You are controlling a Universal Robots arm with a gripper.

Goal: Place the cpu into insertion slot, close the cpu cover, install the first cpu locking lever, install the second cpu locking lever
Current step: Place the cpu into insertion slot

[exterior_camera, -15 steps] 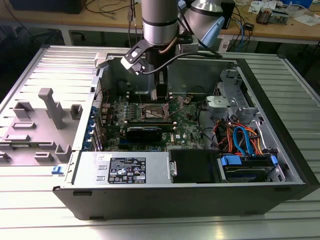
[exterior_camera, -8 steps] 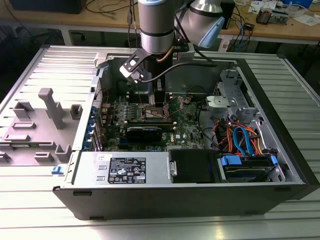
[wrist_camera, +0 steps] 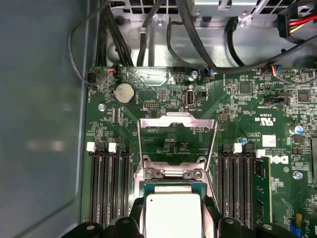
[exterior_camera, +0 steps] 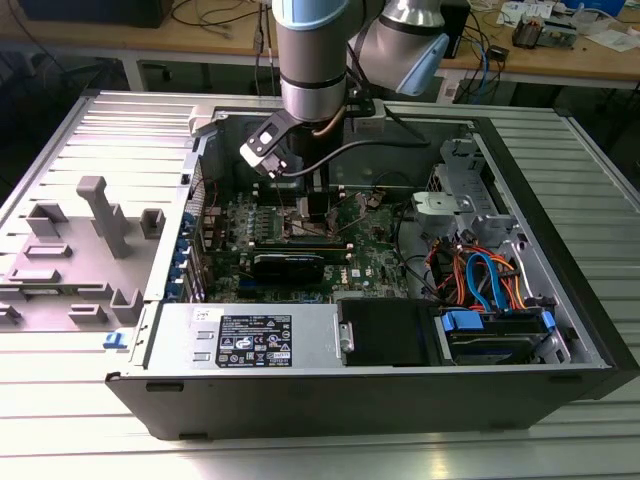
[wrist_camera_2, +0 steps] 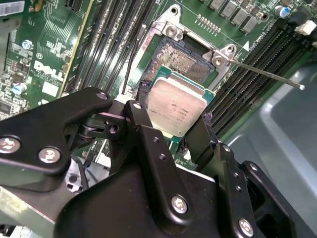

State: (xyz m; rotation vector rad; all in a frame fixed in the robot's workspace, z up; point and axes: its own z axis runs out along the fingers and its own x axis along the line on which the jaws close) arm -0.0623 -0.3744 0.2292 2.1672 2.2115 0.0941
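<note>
Second wrist view: gripper [wrist_camera_2: 174,111] clenched on the cpu [wrist_camera_2: 176,104], a black finger [wrist_camera_2: 142,96] against each of two opposite edges. Chip lies over the near part of the insertion slot [wrist_camera_2: 181,59], with the slot's pin field bare beyond it. Not seated. First wrist view: cpu cover [wrist_camera: 177,121] stands swung open beyond the chip, memory slots [wrist_camera: 106,183] on either side. Exterior view: arm [exterior_camera: 315,60] reaches down into the open computer case [exterior_camera: 350,405], over the motherboard [exterior_camera: 375,262].
</note>
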